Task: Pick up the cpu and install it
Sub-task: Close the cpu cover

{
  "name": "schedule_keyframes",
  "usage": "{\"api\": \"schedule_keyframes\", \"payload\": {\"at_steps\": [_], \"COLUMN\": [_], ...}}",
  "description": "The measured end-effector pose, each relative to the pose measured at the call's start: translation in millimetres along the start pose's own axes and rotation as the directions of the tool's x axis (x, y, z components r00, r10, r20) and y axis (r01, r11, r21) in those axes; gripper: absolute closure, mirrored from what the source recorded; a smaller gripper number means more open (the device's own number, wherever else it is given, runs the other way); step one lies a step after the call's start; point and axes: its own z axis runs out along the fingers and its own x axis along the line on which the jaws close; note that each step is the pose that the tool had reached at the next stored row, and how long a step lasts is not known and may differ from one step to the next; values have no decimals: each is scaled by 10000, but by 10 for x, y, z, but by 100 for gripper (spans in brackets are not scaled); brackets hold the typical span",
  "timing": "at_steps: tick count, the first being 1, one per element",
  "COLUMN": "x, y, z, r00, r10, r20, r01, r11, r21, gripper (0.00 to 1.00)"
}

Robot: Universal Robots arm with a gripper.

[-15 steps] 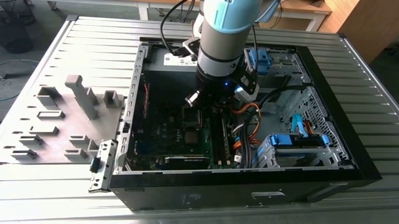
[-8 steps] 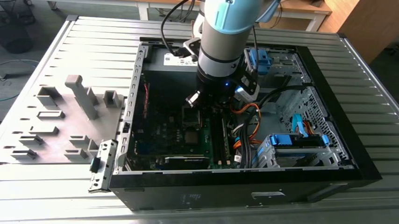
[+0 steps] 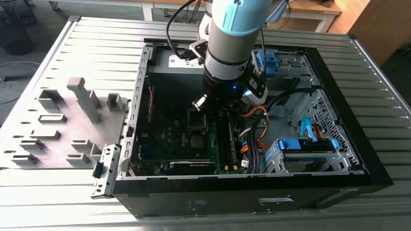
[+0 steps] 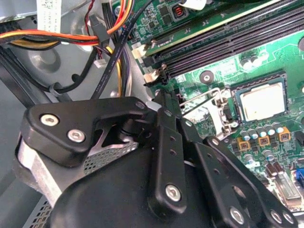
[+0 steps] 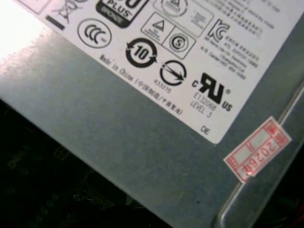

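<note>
The cpu (image 4: 262, 100), a small square chip with a silver-grey top, lies flat in its socket on the green motherboard (image 4: 223, 57). The socket's metal retaining frame (image 4: 216, 111) stands raised beside it. My gripper (image 4: 171, 107) hangs inside the open computer case (image 3: 359, 159). Its black fingers (image 4: 166, 142) are drawn together with nothing between them, and it is apart from the cpu, near the end of the memory slots (image 4: 228, 35). In the exterior view the gripper (image 3: 222, 107) sits low by the far end of the memory slots.
Orange, yellow and black cables (image 4: 71, 38) run close beside the gripper. A grey box with a white label (image 5: 142, 118) is close to the first wrist camera. Blue drive brackets (image 3: 308, 144) stand at the exterior view's right. A grey fixture plate (image 3: 64, 120) lies left of the case.
</note>
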Motion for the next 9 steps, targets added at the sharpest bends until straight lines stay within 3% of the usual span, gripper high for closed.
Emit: {"api": "schedule_keyframes", "payload": {"at_steps": [9], "x": [36], "y": [26], "z": [4], "r00": [10000], "r10": [-6], "r20": [-5], "r01": [6], "r11": [10000], "r21": [8], "gripper": [89]}}
